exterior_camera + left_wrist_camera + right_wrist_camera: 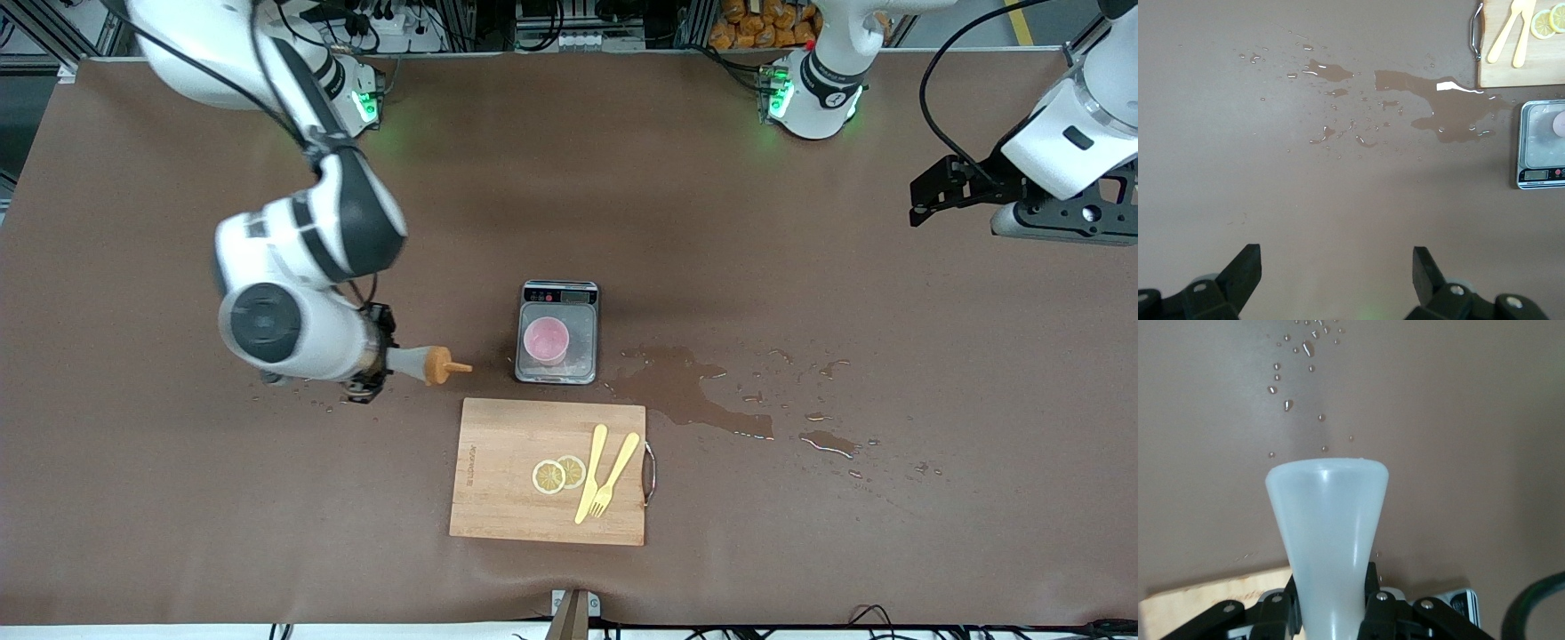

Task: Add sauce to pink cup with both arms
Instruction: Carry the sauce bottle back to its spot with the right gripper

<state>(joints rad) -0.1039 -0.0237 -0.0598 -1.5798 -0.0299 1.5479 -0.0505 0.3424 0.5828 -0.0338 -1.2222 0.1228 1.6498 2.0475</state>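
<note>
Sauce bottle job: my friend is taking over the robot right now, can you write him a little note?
Right claw: shut on the sauce bottle, held sideways over the table, nozzle pointing toward the pink cup.
Left claw: open, empty, waiting above the left arm's end of the table.
The pink cup stands on the scale.
Done: bottle picked up.
Left: bring it over the cup and squeeze sauce in. Watch the spill beside the scale.

left tool (1331, 277) open | above table (1271, 187) | spill (1438, 110) near scale (1541, 143)

A scale (557, 333) sits by a wooden board (507, 471) holding lemon slices (558, 474), fork (614, 476), knife (590, 474); a puddle (685, 391) wets the bench (800, 267).
</note>
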